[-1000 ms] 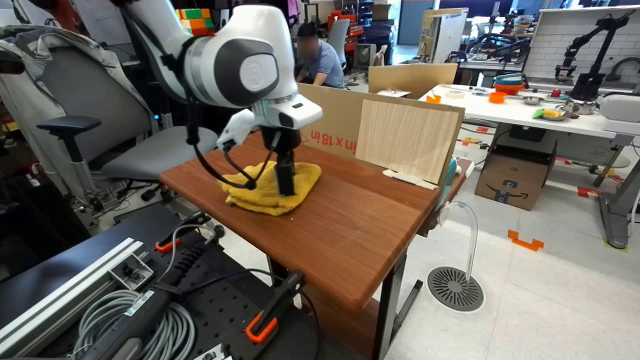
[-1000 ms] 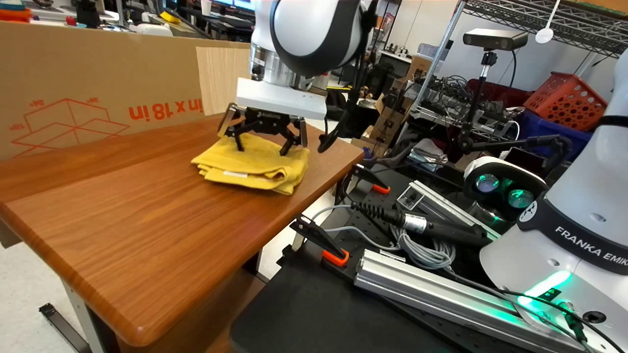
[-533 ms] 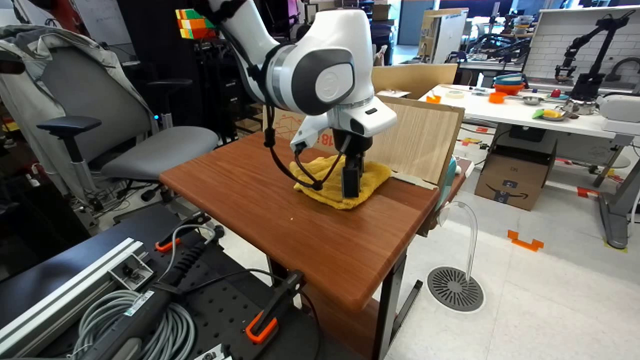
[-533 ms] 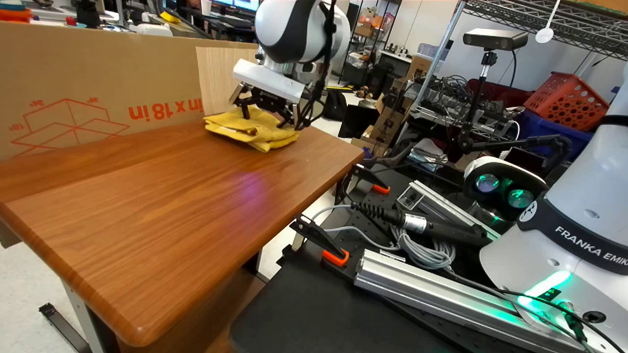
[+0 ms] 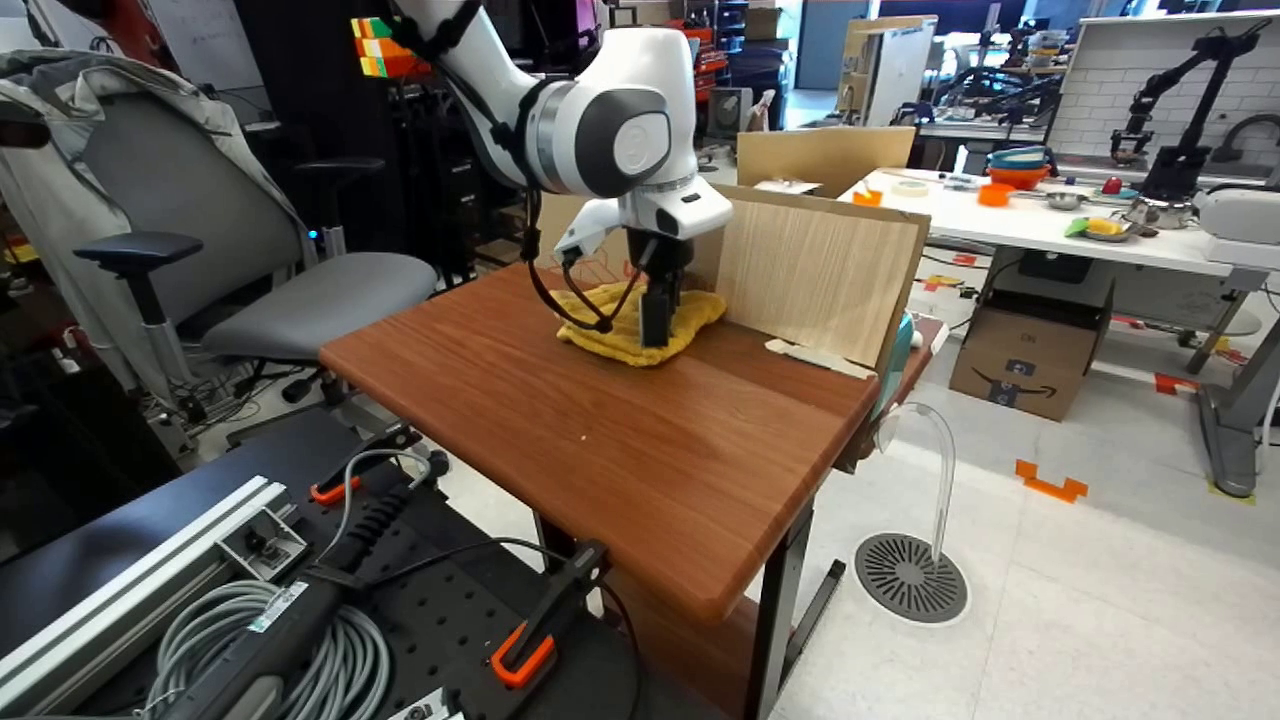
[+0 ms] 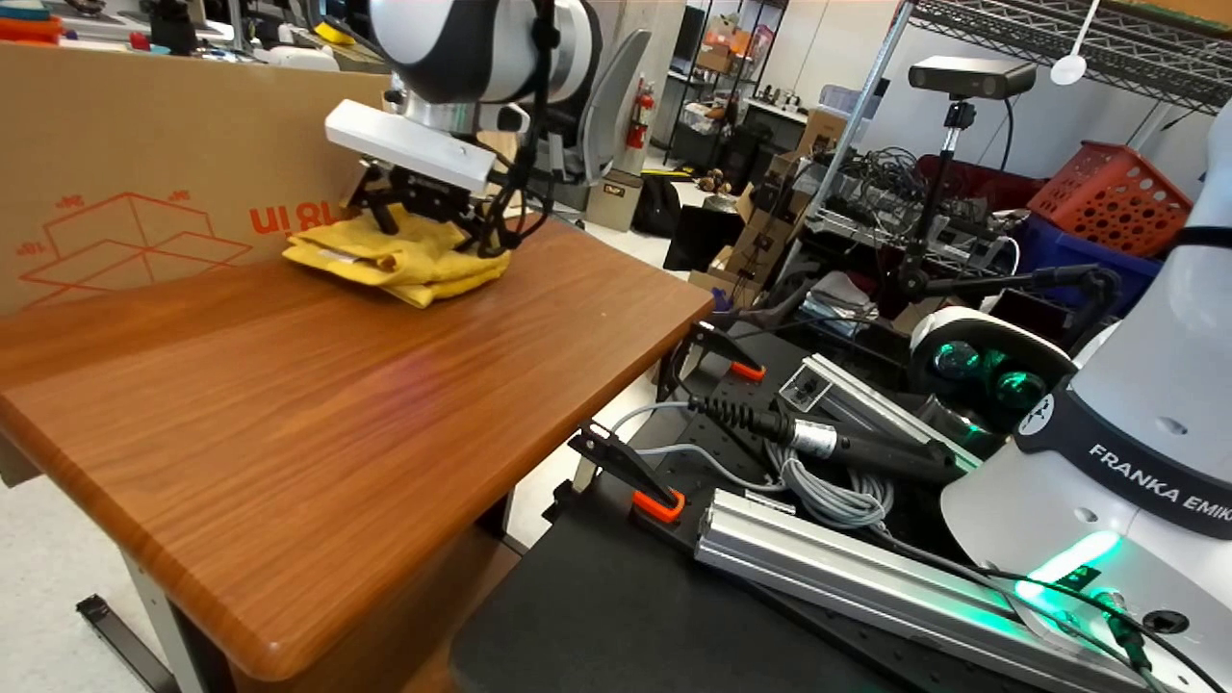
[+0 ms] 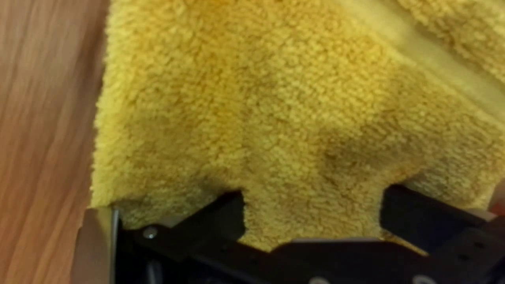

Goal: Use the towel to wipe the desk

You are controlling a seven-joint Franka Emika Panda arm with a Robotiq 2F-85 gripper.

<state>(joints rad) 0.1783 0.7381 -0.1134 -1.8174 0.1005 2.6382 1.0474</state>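
A folded yellow towel (image 5: 620, 340) lies on the far part of the brown wooden desk (image 5: 620, 440), close to the cardboard. Both show in an exterior view too, the towel (image 6: 423, 269) and the desk (image 6: 385, 414). My gripper (image 6: 430, 238) points down on top of the towel. In the wrist view the gripper (image 7: 311, 213) has its two black fingertips (image 7: 232, 213) wide apart, pressing dents into the towel (image 7: 268, 98), with cloth filling the gap. Its knuckles are spread outward. The tips' lower ends are sunk in the cloth and partly hidden.
A cardboard sheet (image 6: 173, 164) stands along the desk's far edge, with a light wood panel (image 5: 810, 270) against it. An office chair (image 5: 310, 300) is beside the desk. A black table (image 6: 568, 587) with a clamp (image 6: 635, 472), cables and the robot base adjoins it.
The gripper and towel have slid together across the desk. In an exterior view they went right first, then back left and farther away, towards the cardboard. The fingers look unchanged.
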